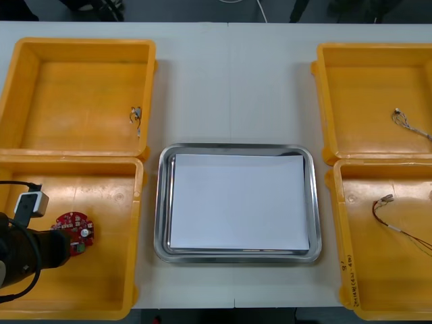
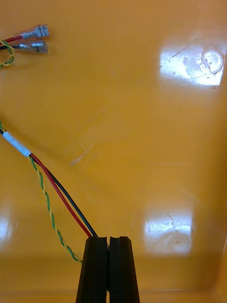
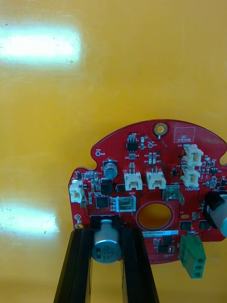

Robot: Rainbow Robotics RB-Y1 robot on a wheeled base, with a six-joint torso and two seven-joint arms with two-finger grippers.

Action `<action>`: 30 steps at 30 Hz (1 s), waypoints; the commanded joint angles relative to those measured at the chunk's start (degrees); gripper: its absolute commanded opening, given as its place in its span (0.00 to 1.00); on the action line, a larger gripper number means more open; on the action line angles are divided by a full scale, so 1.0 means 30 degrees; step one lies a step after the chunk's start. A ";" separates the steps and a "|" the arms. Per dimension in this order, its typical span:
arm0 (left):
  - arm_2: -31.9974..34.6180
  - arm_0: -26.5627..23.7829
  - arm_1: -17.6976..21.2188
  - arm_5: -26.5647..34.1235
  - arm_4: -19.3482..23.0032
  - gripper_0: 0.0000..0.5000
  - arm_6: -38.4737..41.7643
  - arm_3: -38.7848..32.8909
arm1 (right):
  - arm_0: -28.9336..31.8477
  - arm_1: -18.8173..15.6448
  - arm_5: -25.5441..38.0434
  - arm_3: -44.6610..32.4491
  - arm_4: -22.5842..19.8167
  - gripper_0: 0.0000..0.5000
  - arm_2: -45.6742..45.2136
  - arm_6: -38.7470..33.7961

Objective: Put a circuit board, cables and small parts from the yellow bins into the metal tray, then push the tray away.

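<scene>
Inside near left bin, left end effector grips circuit board; right end effector closed on cable

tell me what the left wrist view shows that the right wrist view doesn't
Left wrist view: the left gripper, black fingers shut on a silver cylinder standing on the round red circuit board. Right wrist view: the right gripper, fingers together, with a red, black and yellow-green cable running to it and two metal terminals farther off. Both: black fingers over a yellow plastic bin's floor, the near left bin in one, the near right bin in the other.
</scene>
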 commanded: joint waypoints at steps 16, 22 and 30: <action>0.0363 -0.0293 0.0837 -0.0168 0.0512 0.00 -0.1965 0.0696 | 0.0507 -0.0697 -0.0182 -0.0535 -0.0021 0.84 -0.0640 0.0827; 0.0363 -0.0439 0.0837 -0.0168 0.0571 0.35 -0.1906 0.0696 | 0.0390 -0.0726 -0.0182 -0.0535 -0.0080 1.00 -0.0640 0.0827; 0.0392 -0.1055 0.0837 0.0652 0.0571 1.00 -0.1525 0.0667 | -0.0548 -0.0726 0.0755 -0.0535 -0.0461 1.00 -0.1108 0.0945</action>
